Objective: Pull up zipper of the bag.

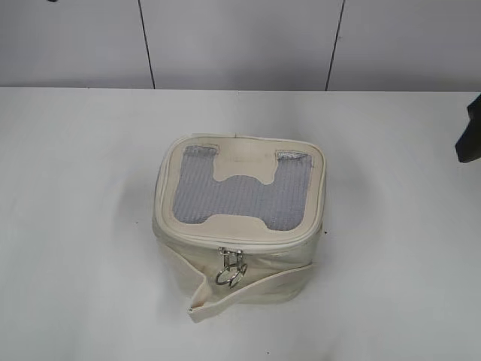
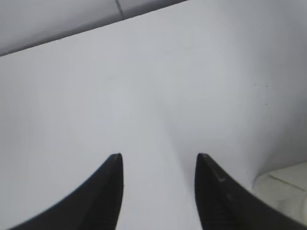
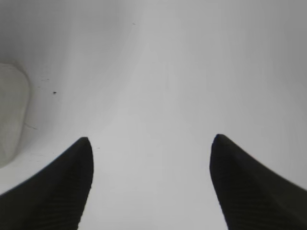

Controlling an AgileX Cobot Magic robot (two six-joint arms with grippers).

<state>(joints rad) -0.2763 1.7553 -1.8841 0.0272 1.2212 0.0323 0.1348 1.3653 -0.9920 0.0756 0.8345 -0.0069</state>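
Nearest, a loose strap flap [image 1: 225,299] trails off the bag [image 1: 239,226] at mid-table; zipper [image 1: 233,242] sliders meet on its near side. Left gripper [image 2: 158,160] and right gripper [image 3: 149,141] hang apart-jawed, empty, flanking the bag without touching it.

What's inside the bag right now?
Cannot be seen: the bag looks closed, its lid's grey mesh panel shows nothing through it, and the zipper sliders sit together at the front. Both grippers are open, clear of it.
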